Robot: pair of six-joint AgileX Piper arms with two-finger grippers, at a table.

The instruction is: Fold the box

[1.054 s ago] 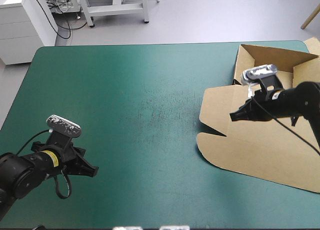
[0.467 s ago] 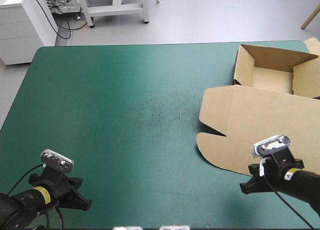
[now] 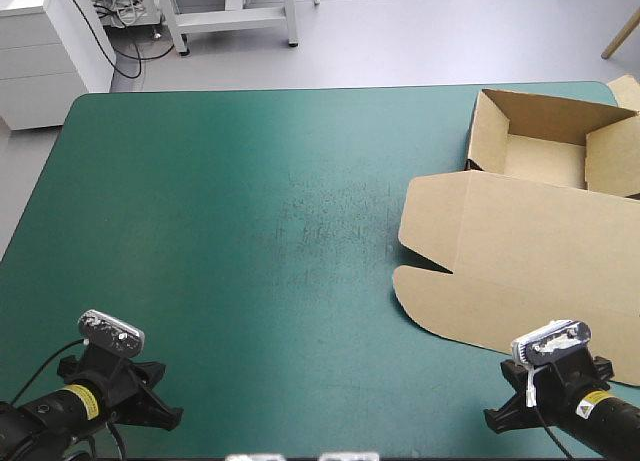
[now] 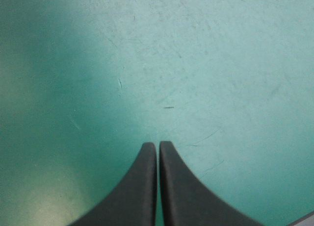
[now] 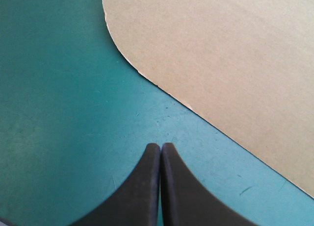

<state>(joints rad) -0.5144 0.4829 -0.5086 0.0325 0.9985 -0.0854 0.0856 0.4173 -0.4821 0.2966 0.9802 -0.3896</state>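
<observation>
right gripper [image 5: 160, 145] now off the box [image 5: 221, 54]

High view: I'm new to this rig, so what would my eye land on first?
The brown box, at the far right of the teal-green cover: an open tray with its lid lying flat toward the near edge. Then the left hand and right hand, both shut, at the near edge, neither touching the box.

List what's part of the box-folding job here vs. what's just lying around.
Job:
- box: walls up at the far end, lid flat
- left gripper: shut, over bare cover
- right gripper: shut, just short of the box's near edge

Not job:
- teal-green cover; no other loose item seen
</observation>
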